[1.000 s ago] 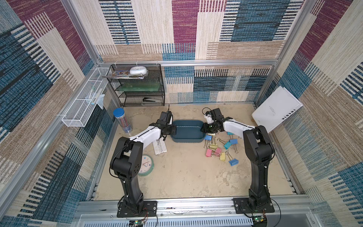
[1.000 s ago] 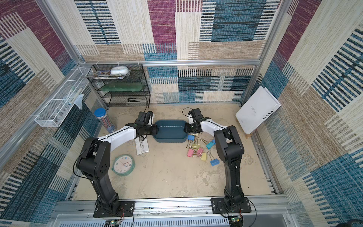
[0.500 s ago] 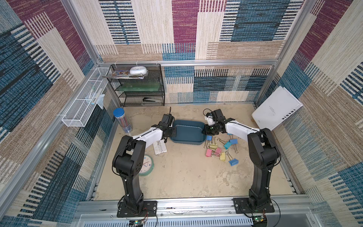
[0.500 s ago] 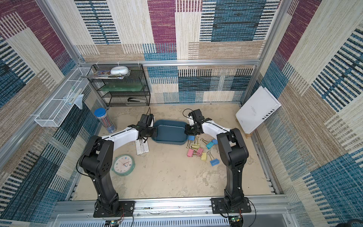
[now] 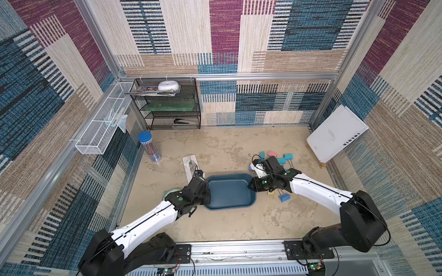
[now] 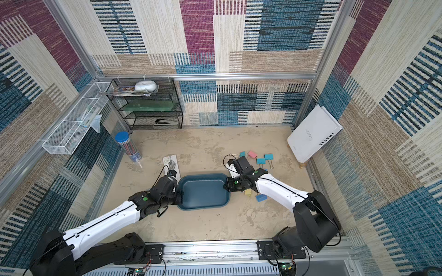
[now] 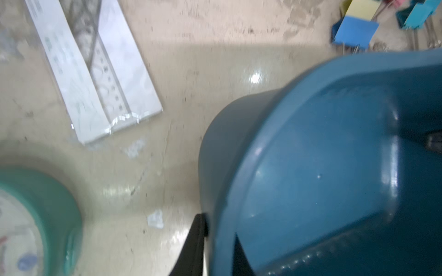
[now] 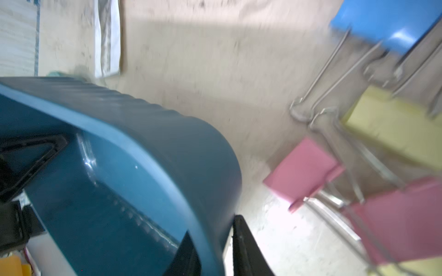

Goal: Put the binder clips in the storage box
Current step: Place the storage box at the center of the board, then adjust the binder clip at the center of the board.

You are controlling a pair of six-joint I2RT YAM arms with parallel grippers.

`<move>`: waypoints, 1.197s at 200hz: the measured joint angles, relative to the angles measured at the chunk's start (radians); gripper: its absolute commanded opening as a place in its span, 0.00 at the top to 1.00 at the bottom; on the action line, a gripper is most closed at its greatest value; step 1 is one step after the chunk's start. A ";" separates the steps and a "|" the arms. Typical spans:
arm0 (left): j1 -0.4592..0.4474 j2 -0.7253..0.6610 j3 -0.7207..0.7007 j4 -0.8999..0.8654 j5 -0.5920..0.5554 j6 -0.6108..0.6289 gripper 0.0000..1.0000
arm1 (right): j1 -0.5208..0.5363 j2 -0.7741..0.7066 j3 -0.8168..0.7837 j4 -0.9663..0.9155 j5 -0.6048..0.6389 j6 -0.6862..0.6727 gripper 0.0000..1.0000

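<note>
The storage box [image 5: 229,191] [image 6: 203,192], a dark teal tray, lies empty mid-floor in both top views. My left gripper [image 5: 207,192] [image 6: 178,191] [image 7: 218,248] is shut on its left end wall, one finger inside and one outside. On the right end wall [image 8: 143,155] my right gripper [image 5: 251,185] [image 6: 226,185] [image 8: 212,253] is shut the same way. Whether the box [image 7: 323,167] is off the floor I cannot tell. Binder clips lie right of it: a pink one [image 5: 272,153] [image 6: 252,154] with teal and blue ones behind my right arm, a blue one [image 5: 284,197] [image 6: 261,197] [image 7: 354,31] and a yellow one [image 5: 271,193] [image 8: 394,129] in front.
A packaged ruler [image 5: 190,167] and a teal clock [image 5: 171,192] lie left of the box. A pencil tube [image 5: 148,147], black mesh rack [image 5: 172,105] and white wire basket [image 5: 105,124] stand at the back left. A white book [image 5: 336,133] leans on the right wall.
Both grippers have closed onto the storage box's end walls. The box now sits nearer the front of the floor than a second ago, and both arms have come forward with it.
</note>
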 measured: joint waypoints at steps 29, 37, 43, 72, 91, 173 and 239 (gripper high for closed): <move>-0.104 -0.152 -0.136 -0.038 -0.011 -0.145 0.84 | 0.072 -0.111 -0.156 0.055 -0.017 0.076 0.74; -0.119 -0.198 -0.158 -0.047 -0.011 -0.172 0.82 | 0.081 -0.136 -0.191 0.077 -0.021 0.095 0.74; -0.126 -0.234 -0.167 -0.059 -0.011 -0.187 0.80 | 0.087 -0.159 -0.220 0.096 -0.026 0.110 0.73; -0.133 -0.337 -0.183 -0.111 0.010 -0.204 0.63 | 0.099 -0.243 -0.294 0.148 -0.026 0.152 0.49; -0.132 -0.331 -0.187 -0.166 -0.007 -0.204 0.55 | 0.095 -0.275 -0.299 0.121 0.016 0.155 0.36; -0.132 -0.296 -0.151 -0.183 -0.035 -0.187 0.18 | -0.070 -0.388 -0.191 -0.076 0.294 0.122 0.28; -0.130 -0.295 -0.087 -0.176 -0.034 -0.134 0.18 | -0.436 -0.486 -0.323 -0.055 0.367 0.164 0.74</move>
